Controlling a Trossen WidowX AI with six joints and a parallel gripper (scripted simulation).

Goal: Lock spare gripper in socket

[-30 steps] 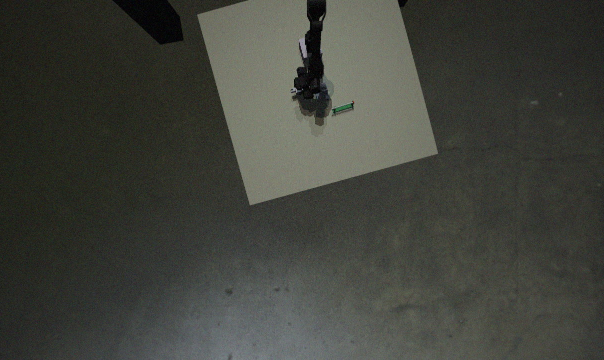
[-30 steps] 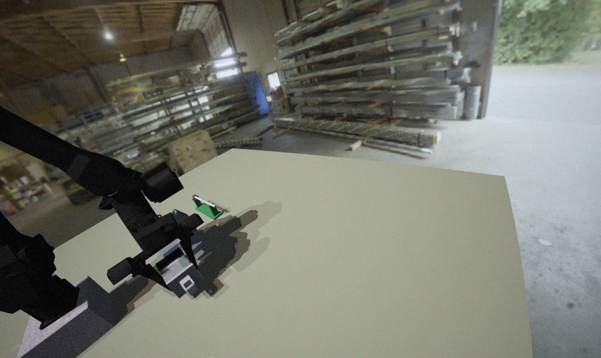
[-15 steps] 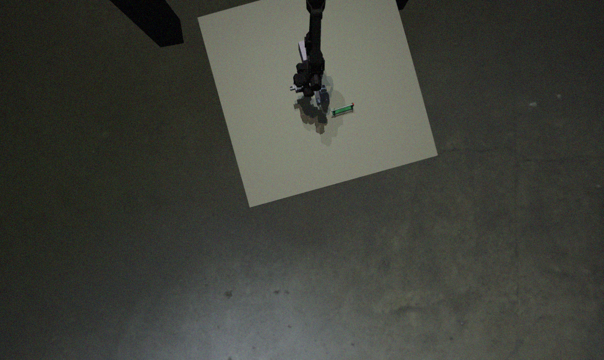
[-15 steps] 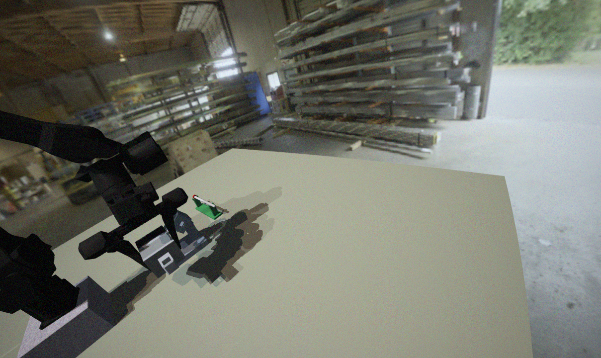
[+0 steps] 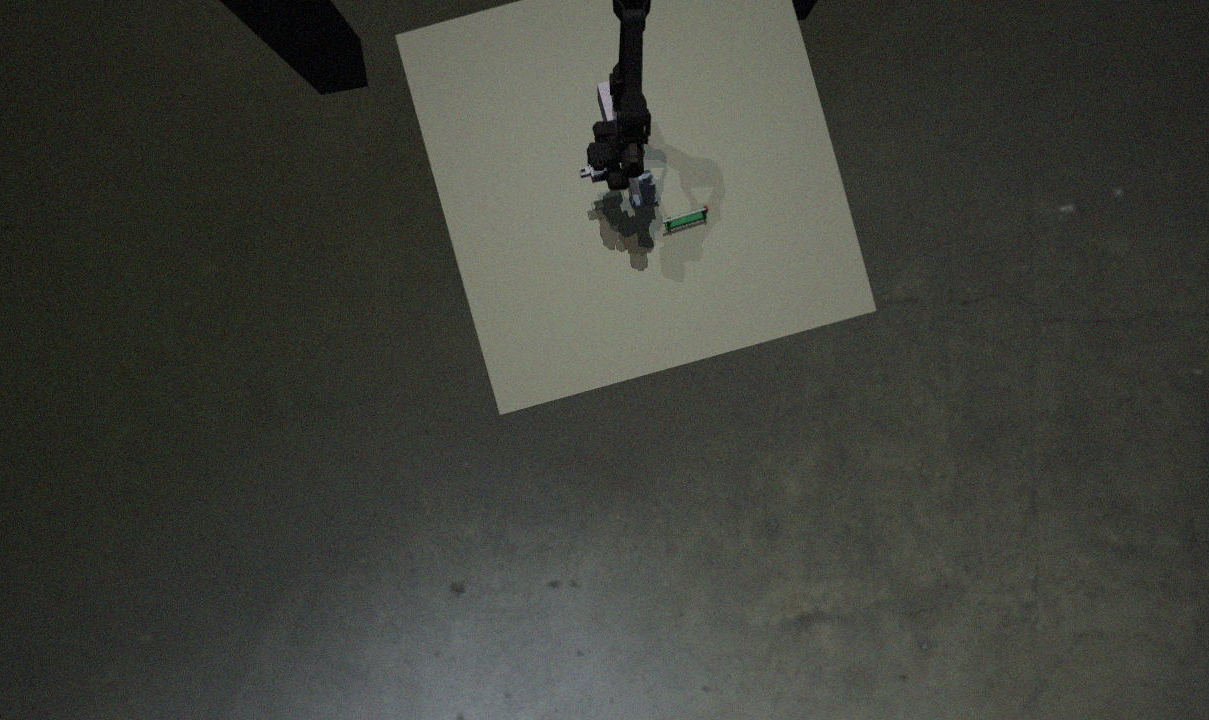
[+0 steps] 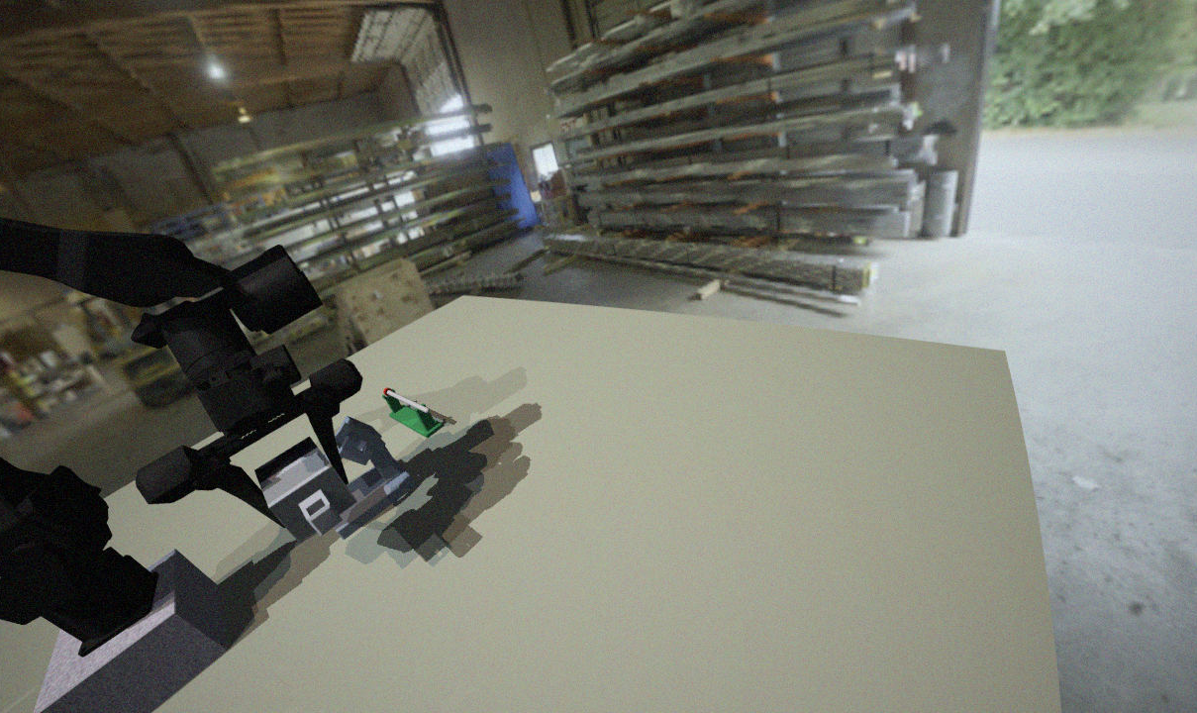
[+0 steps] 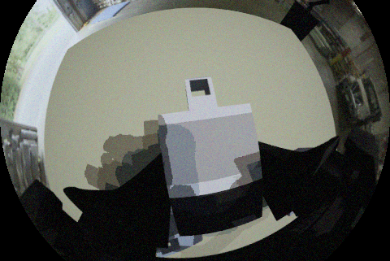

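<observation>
My gripper (image 6: 314, 503) (image 7: 205, 146) is shut on the spare gripper (image 5: 587, 171) (image 6: 287, 485) (image 7: 223, 139), a grey and black block with one finger on each side. It hangs above the table, and its pale spigot with a square hole (image 7: 202, 100) points away from my wrist. A blue-grey stand (image 5: 646, 188) (image 6: 358, 439), which seems to be the mount, is beside my gripper; its socket cannot be made out. The white lock pin (image 5: 685, 214) (image 6: 407, 400) with a red end lies across the uprights of a green holder (image 5: 685, 220) (image 6: 414, 420). No finger is near the pin.
The square table top (image 5: 769, 268) (image 6: 717, 496) carries everything. A purple-grey block (image 6: 133, 652) lies under the arm's base. The green holder is beyond the blue-grey stand from my gripper. Shadows of the arm fall around the stand.
</observation>
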